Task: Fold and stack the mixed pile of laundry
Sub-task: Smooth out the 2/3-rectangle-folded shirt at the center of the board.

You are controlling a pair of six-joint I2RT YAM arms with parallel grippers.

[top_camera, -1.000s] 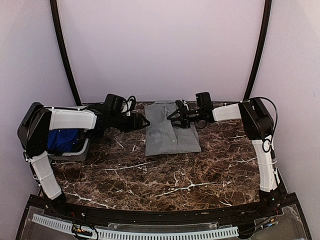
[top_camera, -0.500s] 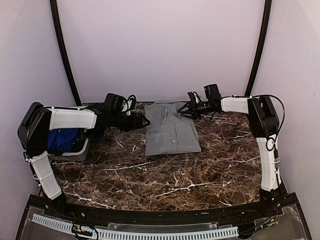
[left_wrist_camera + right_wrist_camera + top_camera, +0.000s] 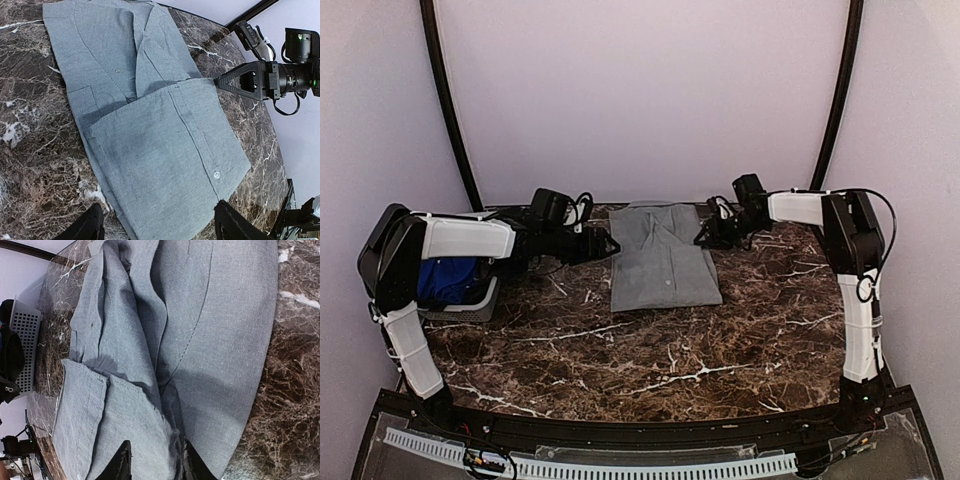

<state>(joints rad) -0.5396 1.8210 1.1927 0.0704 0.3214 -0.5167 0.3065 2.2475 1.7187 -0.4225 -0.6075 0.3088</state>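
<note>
Grey shirt [image 3: 660,262] lies flat on the marble table [image 3: 720,350], upper centre of the top view.
Left gripper [image 3: 610,243] at the shirt's left edge, fingers wide apart, nothing held. Right gripper [image 3: 703,238] at its right edge, fingers narrow around a cloth fold; can't tell if clamped. Blue T-shirt [image 3: 445,280] in the basket [image 3: 480,305], frame left.

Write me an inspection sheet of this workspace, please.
surface: dark marbled table, no spills seen
job's things: grey shirt partly folded, far middle; blue garment in the basket
clutter: grey basket at the left edge
grippers: left gripper open beside the shirt's left edge; right gripper partly open, straddling the shirt's right edge
cables: black loops at the wrists, off the shirt
surroundings: pale walls, black frame poles
</note>
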